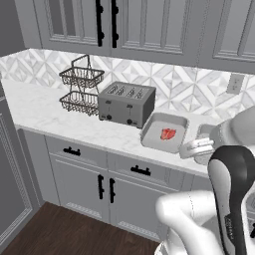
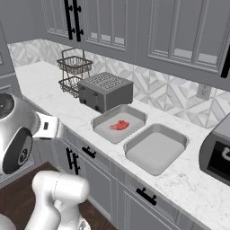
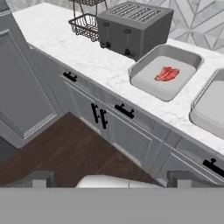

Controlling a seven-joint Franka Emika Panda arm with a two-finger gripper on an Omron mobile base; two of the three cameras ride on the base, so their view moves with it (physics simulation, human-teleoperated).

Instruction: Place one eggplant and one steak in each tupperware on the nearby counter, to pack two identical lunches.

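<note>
Two grey tupperware tubs are seen side by side on the white marble table (image 2: 58, 96), near its front edge. The left tupperware (image 2: 99, 123) holds one red steak (image 2: 119, 125), lying flat near its middle; the same steak (image 3: 167, 73) is seen at about 2 o'clock in the hand view and at about 3 o'clock of centre in the left base view (image 1: 168, 134). The right tupperware (image 2: 180, 135) is seen just beside the first, not quite touching, with nothing in it. A grey toaster (image 2: 104, 91) stands just behind the left tub, at its 11 o'clock, and a two-tier wire basket (image 2: 73, 74) is placed further left against the tiled wall. A dark appliance (image 2: 217, 152) is cut off at 3 o'clock in the right base view. Grey cabinet doors (image 3: 104, 121) with black handles are seen under the table. The gripper (image 3: 109, 177) is held off the table, out over the wood floor (image 3: 70, 148), facing the cabinets; its fingertips are spread wide apart and nothing is held between them.
</note>
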